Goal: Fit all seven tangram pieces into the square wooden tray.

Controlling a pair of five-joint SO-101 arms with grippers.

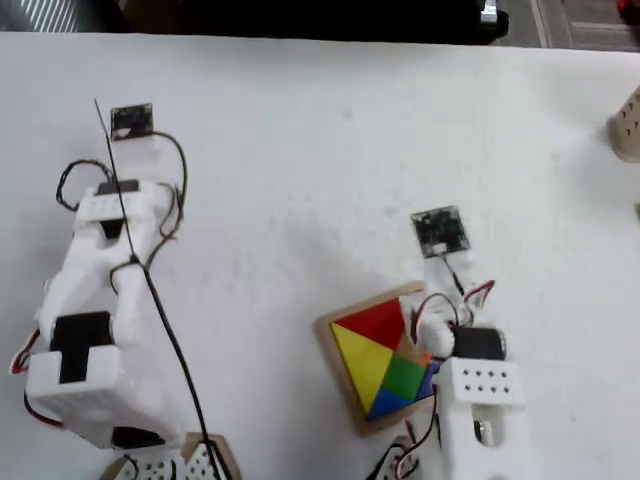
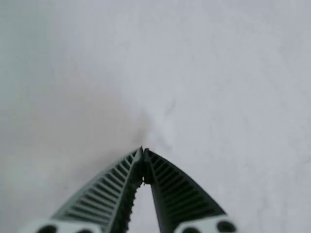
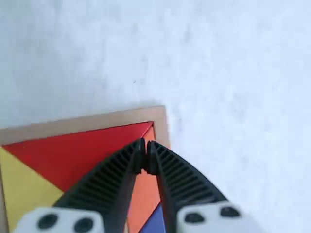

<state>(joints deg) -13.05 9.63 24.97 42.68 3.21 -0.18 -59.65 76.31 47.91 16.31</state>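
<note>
we see the tray [image 3: 73, 126] near the front edge of the worktop [image 1: 300, 150], coloured pieces [image 1: 380, 355] inside. our right gripper [image 3: 145, 145], jaws closed empty, is over its red corner; the left gripper [image 2: 143, 153], closed too, over bare worktop.

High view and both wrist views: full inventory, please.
White table: 1, white, under everything.
Square wooden tray: 1, tan, near side of the table, right of centre.
Red triangular tangram piece: 1, red, in tray, far corner.
Yellow triangular tangram piece: 1, yellow, in tray, beside red.
Green tangram piece: 1, green, in tray, beside yellow.
Orange tangram piece: 1, orange, in tray, beside red.
Blue tangram piece: 1, blue, in tray, near edge.
Beige perforated object: 1, beige, table's right edge.
Left hand: 1, shut, over bare table.
Right hand: 1, shut, over tray.
</note>
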